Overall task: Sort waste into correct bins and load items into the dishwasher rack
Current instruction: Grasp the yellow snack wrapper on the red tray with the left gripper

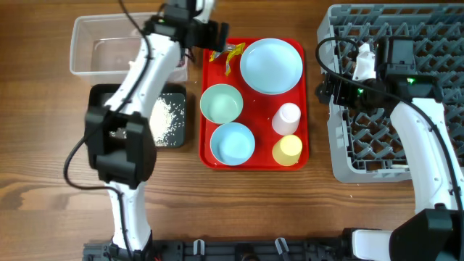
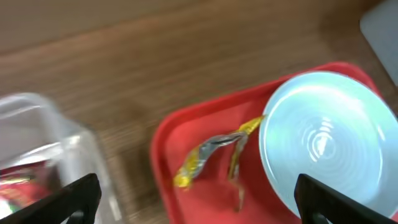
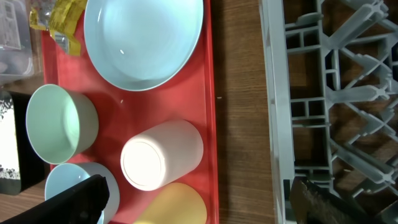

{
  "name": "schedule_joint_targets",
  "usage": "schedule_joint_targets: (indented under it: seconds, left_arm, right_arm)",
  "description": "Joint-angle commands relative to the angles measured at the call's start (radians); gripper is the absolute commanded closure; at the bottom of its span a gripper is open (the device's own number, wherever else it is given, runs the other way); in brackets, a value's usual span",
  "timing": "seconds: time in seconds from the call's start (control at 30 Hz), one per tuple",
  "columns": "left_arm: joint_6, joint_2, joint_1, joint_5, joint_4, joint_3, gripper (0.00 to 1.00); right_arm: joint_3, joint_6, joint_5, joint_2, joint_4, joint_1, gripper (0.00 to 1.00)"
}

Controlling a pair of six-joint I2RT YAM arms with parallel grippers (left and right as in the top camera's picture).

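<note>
A crinkled yellow wrapper (image 1: 230,54) lies at the far left corner of the red serving tray (image 1: 308,109), beside the light-blue plate (image 1: 271,65). My left gripper (image 1: 217,36) is open and empty just above it; in the left wrist view the wrapper (image 2: 208,152) lies between the spread fingers (image 2: 196,190). The pale-green bowl (image 1: 221,104), blue bowl (image 1: 232,143), white cup (image 1: 286,118) and yellow cup (image 1: 287,150) stand on the tray. My right gripper (image 1: 326,87) is open and empty between the tray and the grey rack (image 1: 435,29). I see no tissue.
The clear tub (image 1: 109,47) stands at the far left and holds a red wrapper (image 2: 18,186). The black tray (image 1: 170,94) in front of it holds white rice grains (image 1: 168,116). In the right wrist view the rack's edge (image 3: 273,93) runs next to the tray (image 3: 208,124).
</note>
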Motion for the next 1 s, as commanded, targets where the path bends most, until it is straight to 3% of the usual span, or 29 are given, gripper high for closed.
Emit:
schedule_joint_targets:
  seconds: [0.0,0.17,0.27,0.43,0.53,0.63,0.7,0.97]
  left_arm:
    - [0.008,0.094,-0.032,0.015,0.026,-0.005,0.0]
    - [0.008,0.161,-0.049,0.015,0.061,-0.005,0.02]
    - [0.008,0.182,-0.051,0.016,0.042,-0.005,0.12]
    - [0.007,0.206,-0.06,0.016,0.017,-0.005,0.37]
    - [0.003,0.206,-0.067,0.016,0.013,-0.005,0.59]
    - [0.004,0.232,-0.08,0.015,0.006,-0.006,0.73]
    - [0.003,0.249,-0.08,0.006,0.004,-0.006,0.95]
    - [-0.082,0.142,-0.082,-0.034,0.011,-0.005,0.95]
  right_arm:
    - [0.012,0.012,0.018,-0.013,0.003,-0.005,0.04]
    - [0.012,0.011,0.018,-0.013,0.002,-0.005,0.04]
    - [0.012,0.011,0.018,-0.013,0.003,-0.005,0.04]
    - [0.012,0.011,0.018,-0.013,0.002,-0.005,0.04]
    - [0.012,0.011,0.018,-0.013,0.002,-0.005,0.04]
    - [0.012,0.011,0.018,-0.013,0.002,-0.005,0.04]
    - [0.012,0.011,0.018,-0.013,0.002,-0.005,0.04]
    - [0.012,0.011,0.018,-0.013,0.008,-0.005,0.04]
